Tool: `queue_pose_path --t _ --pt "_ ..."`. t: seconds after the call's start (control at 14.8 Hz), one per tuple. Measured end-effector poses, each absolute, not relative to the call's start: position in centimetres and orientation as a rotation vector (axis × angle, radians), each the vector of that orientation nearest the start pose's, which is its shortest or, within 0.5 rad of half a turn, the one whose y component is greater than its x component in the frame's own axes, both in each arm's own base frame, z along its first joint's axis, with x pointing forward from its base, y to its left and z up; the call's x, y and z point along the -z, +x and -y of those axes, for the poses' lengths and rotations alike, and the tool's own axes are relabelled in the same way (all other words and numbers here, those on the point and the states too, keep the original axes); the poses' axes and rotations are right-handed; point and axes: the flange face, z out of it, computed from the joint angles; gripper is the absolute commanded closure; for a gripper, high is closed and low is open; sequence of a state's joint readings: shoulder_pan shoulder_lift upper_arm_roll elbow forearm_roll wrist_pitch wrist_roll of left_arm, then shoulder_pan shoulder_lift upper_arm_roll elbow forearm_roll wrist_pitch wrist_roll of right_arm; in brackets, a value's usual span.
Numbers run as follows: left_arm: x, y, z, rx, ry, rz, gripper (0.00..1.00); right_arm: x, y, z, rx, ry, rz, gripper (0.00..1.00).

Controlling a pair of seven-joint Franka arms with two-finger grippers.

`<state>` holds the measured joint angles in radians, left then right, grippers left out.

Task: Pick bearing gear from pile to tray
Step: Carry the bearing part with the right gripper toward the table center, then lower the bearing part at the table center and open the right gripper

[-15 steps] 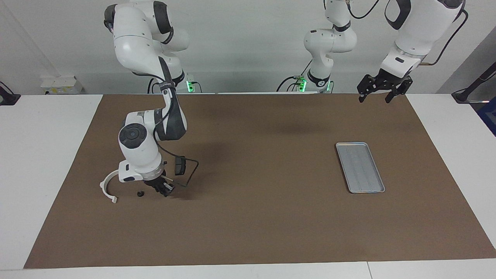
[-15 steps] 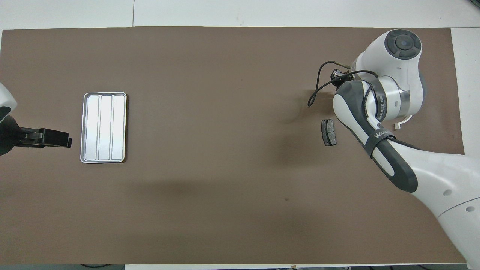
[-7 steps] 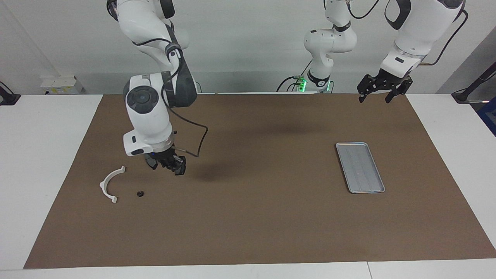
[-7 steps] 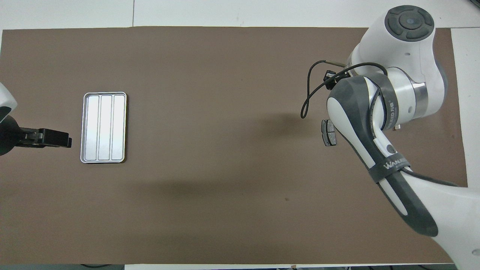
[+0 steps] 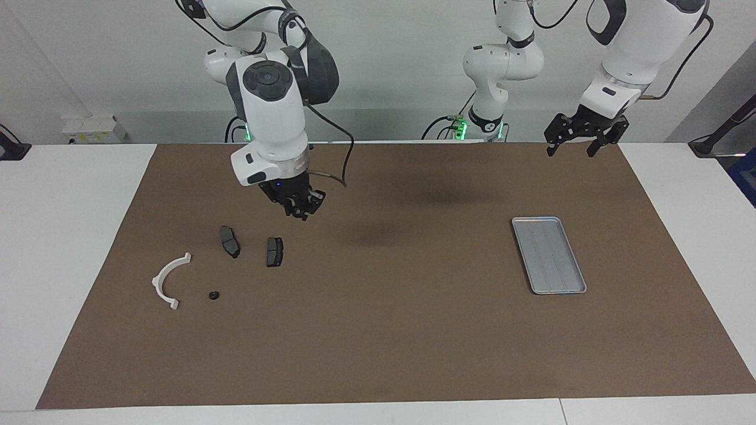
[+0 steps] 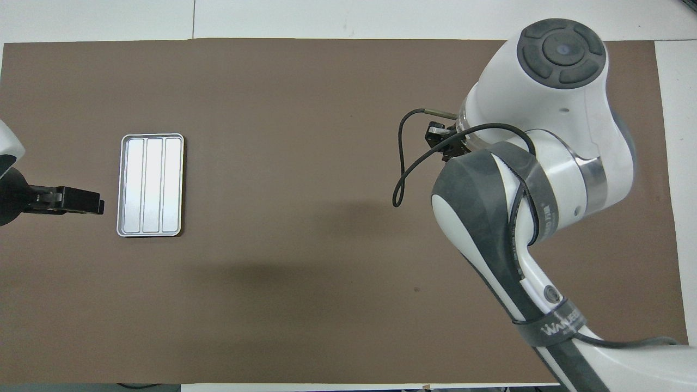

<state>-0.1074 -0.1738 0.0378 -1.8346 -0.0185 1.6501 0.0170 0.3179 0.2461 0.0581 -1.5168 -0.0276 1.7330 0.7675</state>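
Right end effector (image 5: 302,213) hung over bare brown mat, fingers nearly shut; whether they pinched a gear I cannot tell. Left end effector (image 5: 572,149) waited spread open, empty, over the mat's robot-side edge. One gear (image 5: 213,294) lay beside a white arc (image 5: 168,280); two pads (image 5: 228,241) nearby. From overhead, the tray (image 6: 150,233) sat empty, open mat around it.

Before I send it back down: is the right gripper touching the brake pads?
Apart. The facing view shows the right gripper raised above the mat, clear of both brake pads.
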Motion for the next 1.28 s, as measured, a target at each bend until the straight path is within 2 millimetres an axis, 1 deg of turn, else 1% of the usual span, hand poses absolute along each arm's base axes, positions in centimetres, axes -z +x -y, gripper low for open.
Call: queue_pose_path --t 0.27,0.41,0.54,0.68,0.88,1.08,1.28 --pt "-59.8 50.2 3.5 -0.018 -3.163 -0.136 0.0 -51.9 56.9 -28.1 -0.082 -3.023 -0.717 1.0" --pt "-59.8 50.2 3.5 -0.018 -3.163 -0.136 0.0 -51.4 55.6 -31.2 -0.077 -3.006 -0.744 1.0" --pt "-59.8 50.2 3.5 -0.018 -3.163 -0.136 0.0 -50.0 54.2 -34.4 -0.082 -3.008 -0.749 1.0" --pt "-59.8 50.2 3.5 -0.018 -3.163 -0.136 0.0 -48.0 53.5 -36.6 -0.094 -3.016 -0.749 1.0" --pt "-59.8 50.2 3.5 -0.018 -3.163 -0.136 0.0 -44.9 53.7 -38.3 -0.093 -3.025 -0.75 1.0" --pt "-59.8 50.2 3.5 -0.018 -3.163 -0.136 0.0 -41.9 54.1 -38.9 -0.078 -3.011 -0.765 1.0" --pt "-59.8 50.2 3.5 -0.018 -3.163 -0.136 0.0 -38.4 53.5 -40.4 -0.038 -3.047 -0.764 1.0"
